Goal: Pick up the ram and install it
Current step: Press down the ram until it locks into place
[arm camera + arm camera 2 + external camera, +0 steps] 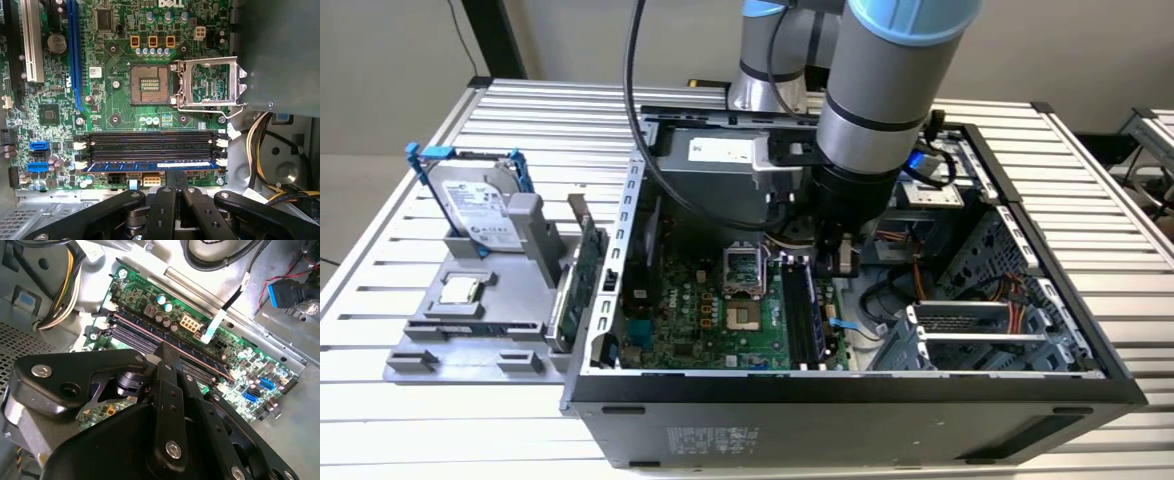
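Note:
The ram (150, 165) is a long blue stick lying along the outermost of the motherboard's black slots (150, 142), between white end clips. In the exterior view the ram (809, 310) lies lengthwise in the slot row on the board inside the open case. My gripper (175, 176) is shut with nothing between its fingers. Its tips are right beside the stick's long edge, nearer one end than the other; I cannot tell if they touch it. In the second wrist view the gripper (166, 351) hangs over the slot row. In the exterior view the gripper (838, 262) is low inside the case.
The green motherboard (120, 100) has an open CPU socket (149, 84) with its metal frame (210, 82) raised. Yellow and black cables (260, 145) run beside the slots. Outside the case, a grey holder (467, 330) carries a hard drive (478, 205) and a green card (580, 270).

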Available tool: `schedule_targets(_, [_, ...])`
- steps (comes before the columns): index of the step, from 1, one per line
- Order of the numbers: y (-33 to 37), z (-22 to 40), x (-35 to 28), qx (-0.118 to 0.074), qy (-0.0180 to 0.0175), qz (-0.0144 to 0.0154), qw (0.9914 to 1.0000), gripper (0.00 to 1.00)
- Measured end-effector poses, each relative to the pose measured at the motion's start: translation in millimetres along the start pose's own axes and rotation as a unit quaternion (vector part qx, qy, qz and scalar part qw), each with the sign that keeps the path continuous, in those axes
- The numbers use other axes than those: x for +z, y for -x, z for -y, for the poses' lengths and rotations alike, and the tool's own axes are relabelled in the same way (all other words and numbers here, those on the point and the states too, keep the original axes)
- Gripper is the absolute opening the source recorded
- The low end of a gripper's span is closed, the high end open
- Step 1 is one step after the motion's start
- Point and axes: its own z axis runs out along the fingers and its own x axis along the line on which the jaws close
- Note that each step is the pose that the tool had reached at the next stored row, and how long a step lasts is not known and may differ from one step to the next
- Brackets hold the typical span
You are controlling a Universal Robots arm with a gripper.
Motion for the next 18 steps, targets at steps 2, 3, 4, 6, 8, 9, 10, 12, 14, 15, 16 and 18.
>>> schedule_targets(2, [-2.3,0.2,0.2,0.0,0.0002,0.0001,1.0,0.0])
schedule_targets(3, [-3.6,0.2,0.5,0.0,0.0003,0.0,1.0,0.0])
schedule_targets(4, [-4.9,0.3,1.3,0.0,0.0003,0.0001,1.0,0.0])
schedule_targets(6, [-6.1,0.1,4.1,0.0,0.0003,0.0002,1.0,0.0])
schedule_targets(8, [-7.1,0.1,6.1,0.0,0.0009,-0.0002,1.0,0.0])
schedule_targets(9, [-7.5,0.2,6.8,0.0,0.0017,-0.0002,1.0,0.0])
schedule_targets(10, [-7.5,0.1,6.9,0.0,0.0028,-0.0004,1.0,0.0])
schedule_targets(12, [-7.5,0.1,6.9,0.0,0.0032,-0.0005,0.99999,0.0])
schedule_targets(14, [-7.8,0.2,7.6,0.0,0.0032,-0.0003,0.99999,0.0])
schedule_targets(15, [-7.8,0.1,9.4,0.0,0.0031,-0.0002,0.99999,0.0])
schedule_targets(16, [-7.9,0.1,11.1,0.0,0.0031,-0.0003,1.0,0.0])
schedule_targets(18, [-9.4,0.4,13.2,0.0,0.0043,-0.0005,0.99999,0.0])
